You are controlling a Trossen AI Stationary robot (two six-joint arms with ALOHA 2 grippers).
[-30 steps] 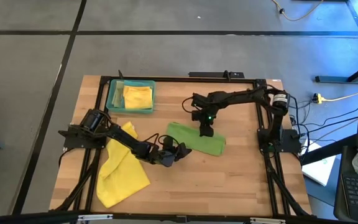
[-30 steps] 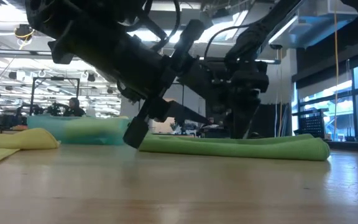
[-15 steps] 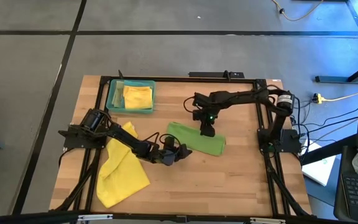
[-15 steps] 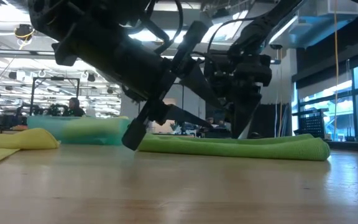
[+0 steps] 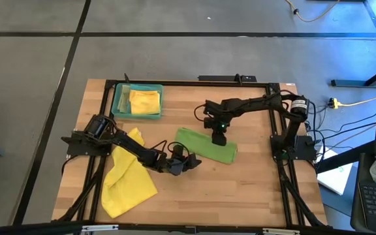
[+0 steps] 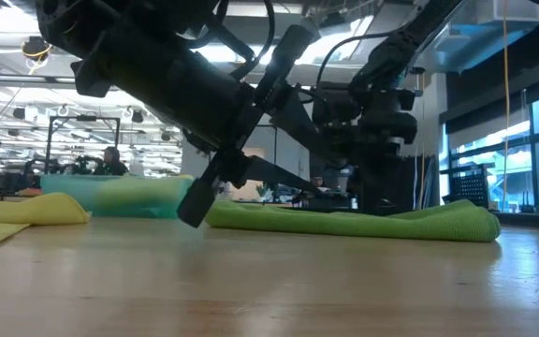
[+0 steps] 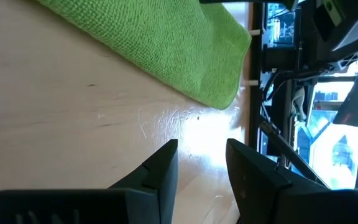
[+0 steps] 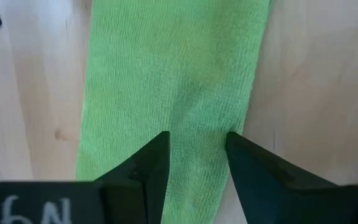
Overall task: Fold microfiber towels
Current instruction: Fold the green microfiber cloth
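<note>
wooden table (image 5: pixel 240 189) | green towel (image 8: pixel 166 81) folded, under right gripper (image 8: pixel 194 146), jaws parted astride it | left gripper (image 7: pixel 201 155) jaws parted, empty, beside towel

Wooden surface (image 5: pixel 240 189) with cloths and a tray.
A folded green towel (image 5: pixel 206 145) lies mid-surface; left of it, a spread yellow towel (image 5: pixel 128 179); beyond that, a teal tray (image 5: pixel 118 104).

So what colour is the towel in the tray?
Yellow towel in the teal tray; clearest in the high view.
</note>
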